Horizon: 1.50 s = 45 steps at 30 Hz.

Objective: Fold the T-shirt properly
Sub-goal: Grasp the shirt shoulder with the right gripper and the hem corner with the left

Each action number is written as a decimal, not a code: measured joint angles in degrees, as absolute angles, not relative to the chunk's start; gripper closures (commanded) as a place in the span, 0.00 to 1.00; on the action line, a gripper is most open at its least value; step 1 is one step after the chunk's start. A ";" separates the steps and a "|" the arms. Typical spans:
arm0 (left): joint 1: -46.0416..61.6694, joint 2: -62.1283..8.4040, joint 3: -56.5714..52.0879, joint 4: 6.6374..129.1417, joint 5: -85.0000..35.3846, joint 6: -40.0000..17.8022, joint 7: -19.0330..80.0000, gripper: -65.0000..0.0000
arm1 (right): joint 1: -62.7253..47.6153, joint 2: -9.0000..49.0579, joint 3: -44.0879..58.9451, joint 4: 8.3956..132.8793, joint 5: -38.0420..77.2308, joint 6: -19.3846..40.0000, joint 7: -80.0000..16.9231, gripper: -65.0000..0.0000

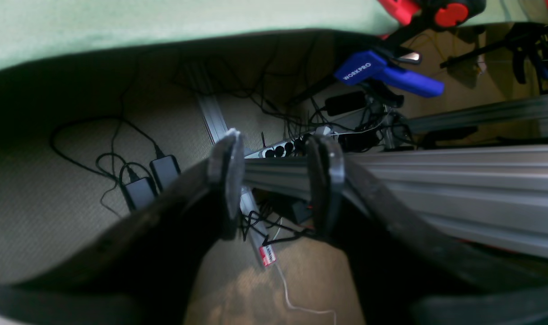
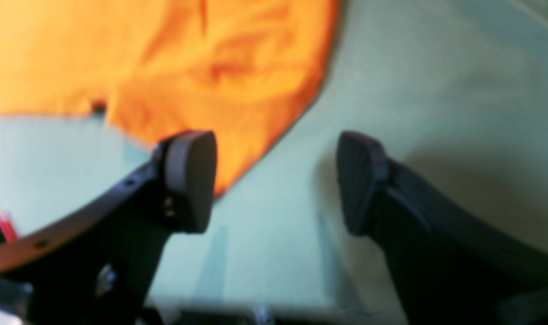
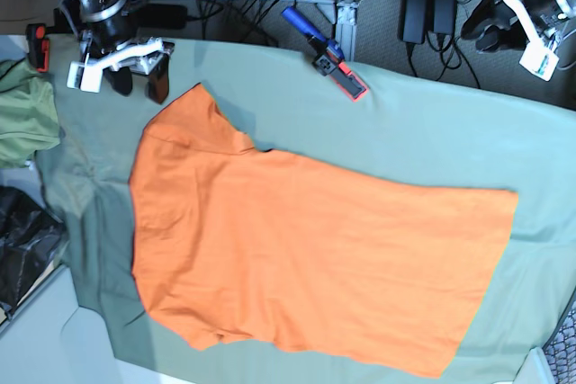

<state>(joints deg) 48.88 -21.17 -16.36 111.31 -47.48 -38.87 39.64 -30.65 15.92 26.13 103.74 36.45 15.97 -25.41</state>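
Observation:
The orange T-shirt [image 3: 297, 249] lies spread flat on the grey-green table cloth [image 3: 432, 132], with its sleeves and neck toward the left of the base view. My right gripper [image 3: 138, 87] is open and empty, just beyond the shirt's upper sleeve. In the right wrist view the right gripper [image 2: 274, 180] hovers over bare cloth, with the shirt's edge [image 2: 188, 58] beside its left finger. My left gripper [image 1: 276, 189] is open and empty. It hangs off the table's far edge over the floor, at the top right of the base view [image 3: 493, 31].
A blue and red clamp [image 3: 324, 53] grips the table's far edge and also shows in the left wrist view [image 1: 382, 74]. An olive-green garment [image 3: 22, 119] lies bunched at the left edge. A black bag [image 3: 22, 249] sits below it. Cables and power bricks [image 1: 152, 178] cover the floor.

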 measured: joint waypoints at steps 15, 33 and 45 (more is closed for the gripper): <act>46.76 -28.01 -22.35 111.31 -48.71 -38.92 36.77 0.46 | -20.95 7.49 20.88 92.51 37.91 16.01 -24.16 0.36; 15.09 -30.17 -17.45 86.67 -48.51 -39.31 35.46 0.41 | -20.82 3.31 16.99 92.68 32.91 16.05 -23.35 0.37; -0.84 -29.50 -6.39 67.11 -45.80 -39.05 32.93 0.41 | -21.45 3.31 16.99 92.66 32.32 16.05 -23.35 0.37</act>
<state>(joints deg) -0.84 -29.50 -6.39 67.11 -45.80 -39.05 32.93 -21.45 3.31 16.99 92.66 32.32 16.05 -23.35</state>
